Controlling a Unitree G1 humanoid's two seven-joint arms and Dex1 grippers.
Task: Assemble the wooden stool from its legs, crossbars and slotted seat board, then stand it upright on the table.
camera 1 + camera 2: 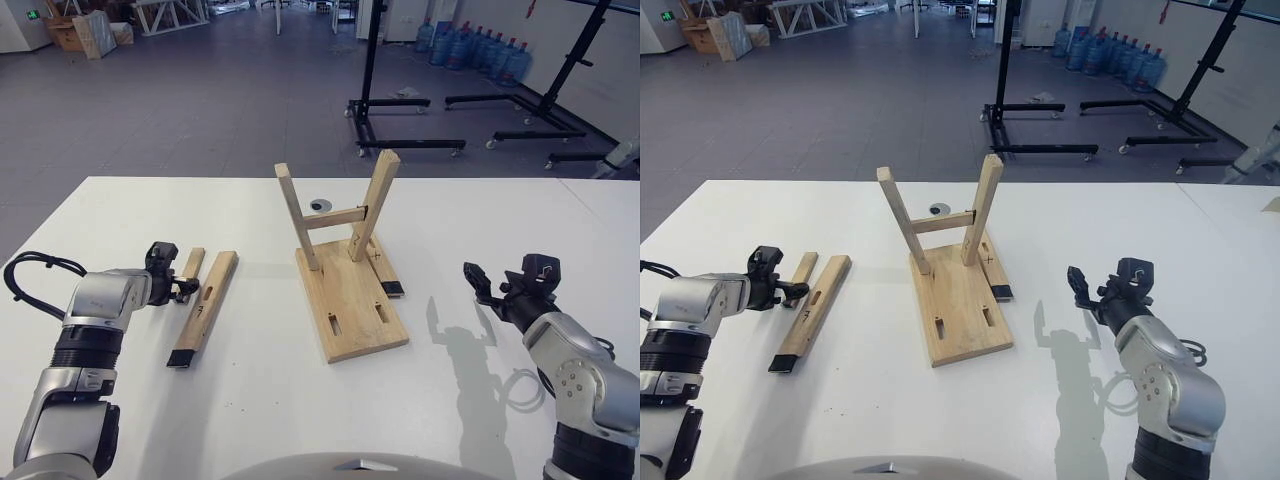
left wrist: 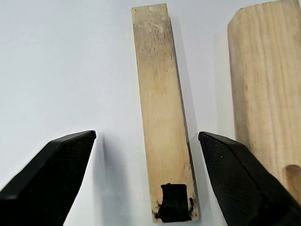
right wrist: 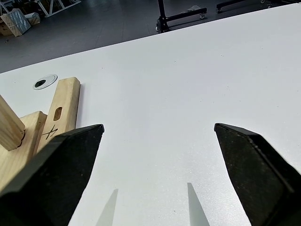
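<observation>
The surface (image 1: 250, 400) is plain white. The seat board (image 1: 358, 335) and the two standing legs (image 1: 372, 205) are pale honey-coloured wood with a fine straight grain. The loose leg (image 1: 205, 305) is the same pale wood with a black tip, and so is the leg lying beside the board (image 1: 385, 270), which also carries a pencilled X. The short crossbar (image 2: 162, 117) is light wood, smudged grey, with a black mark at one end. The left gripper (image 1: 178, 287) and right gripper (image 3: 159, 136) have matt black jaws.

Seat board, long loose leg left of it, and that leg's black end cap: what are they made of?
Seat board: pale raw-looking wood, matte, grain visible.
Long loose leg: same light wood, grain lines clear, no gloss.
End cap: matte black, probably rubber or plastic; cannot tell which.
</observation>
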